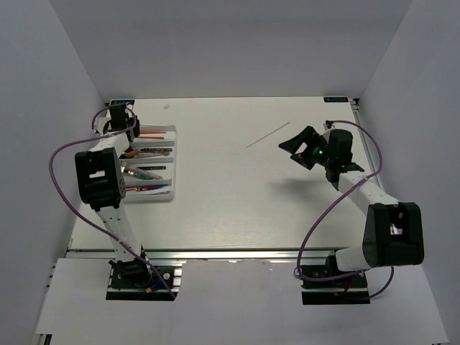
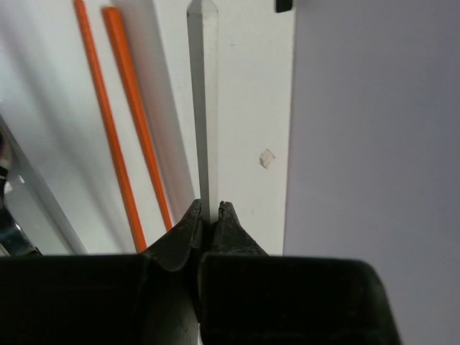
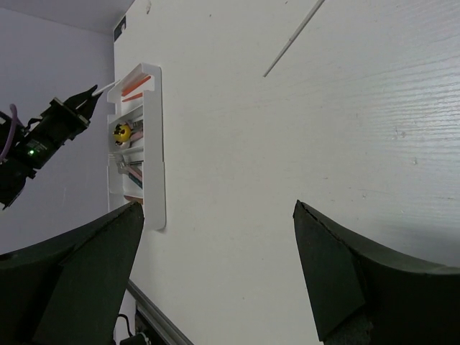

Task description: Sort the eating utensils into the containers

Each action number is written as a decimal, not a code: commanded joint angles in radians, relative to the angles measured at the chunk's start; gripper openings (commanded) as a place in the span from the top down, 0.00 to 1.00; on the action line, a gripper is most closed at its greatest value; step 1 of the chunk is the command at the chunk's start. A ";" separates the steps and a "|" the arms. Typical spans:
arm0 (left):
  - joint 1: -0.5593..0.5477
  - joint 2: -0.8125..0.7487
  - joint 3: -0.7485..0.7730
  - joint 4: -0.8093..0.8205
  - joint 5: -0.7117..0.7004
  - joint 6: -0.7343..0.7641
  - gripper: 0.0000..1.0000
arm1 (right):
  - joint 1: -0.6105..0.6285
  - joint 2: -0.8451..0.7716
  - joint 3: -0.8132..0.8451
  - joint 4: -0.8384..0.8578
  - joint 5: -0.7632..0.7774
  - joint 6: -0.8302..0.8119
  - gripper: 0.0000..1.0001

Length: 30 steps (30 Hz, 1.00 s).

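My left gripper [image 2: 210, 205] is shut on the near end of a clear stick [image 2: 208, 108], which points away along the far wall of the white tray [image 1: 175, 162]. Two orange sticks [image 2: 118, 136] lie in the tray compartment just beside it. In the top view the left gripper [image 1: 117, 116] hangs over the tray's far left corner. Several utensils [image 1: 147, 172] fill the other compartments. A second clear stick [image 1: 268, 134] lies alone on the table. My right gripper [image 1: 291, 141] stands wide open just right of it, holding nothing; in its wrist view the fingertips [image 3: 298, 208] frame bare table.
Grey walls close the table in at the back and on both sides. The tray [image 3: 154, 158] sits hard against the left edge. A small chip [image 1: 167, 106] lies near the back wall. The arm bases stand at the near edge.
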 commanded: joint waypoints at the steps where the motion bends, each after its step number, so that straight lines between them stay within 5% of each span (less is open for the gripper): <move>1: 0.006 0.018 0.072 -0.065 -0.037 -0.046 0.92 | 0.001 -0.010 0.003 0.012 -0.015 -0.035 0.11; 6: 0.006 0.053 0.053 -0.053 -0.023 -0.052 0.87 | 0.002 0.003 0.014 0.009 -0.012 -0.044 0.11; 8: 0.006 0.045 0.016 -0.035 -0.020 -0.058 0.77 | 0.001 0.011 0.023 0.009 -0.012 -0.044 0.11; 10: 0.006 0.033 -0.003 -0.010 -0.019 -0.060 0.59 | 0.002 0.023 0.031 0.009 -0.021 -0.049 0.11; 11: 0.006 0.030 -0.013 -0.004 -0.017 -0.060 0.41 | 0.002 0.028 0.038 0.006 -0.023 -0.050 0.11; 14: 0.006 0.022 0.014 -0.007 -0.014 -0.043 0.26 | 0.002 0.029 0.045 -0.003 -0.027 -0.061 0.11; 21: 0.000 -0.066 0.022 0.034 0.041 0.023 0.21 | 0.011 0.071 0.097 -0.067 0.061 -0.098 0.11; 24: -0.032 -0.150 0.037 -0.011 0.063 0.156 0.17 | 0.063 0.207 0.276 -0.281 0.272 -0.196 0.11; 28: -0.086 -0.307 -0.067 -0.016 0.124 0.328 0.02 | 0.122 0.457 0.716 -0.550 0.594 -0.273 0.11; 30: -0.113 -0.365 -0.099 -0.044 0.141 0.385 0.02 | 0.125 0.627 0.889 -0.662 0.678 -0.264 0.11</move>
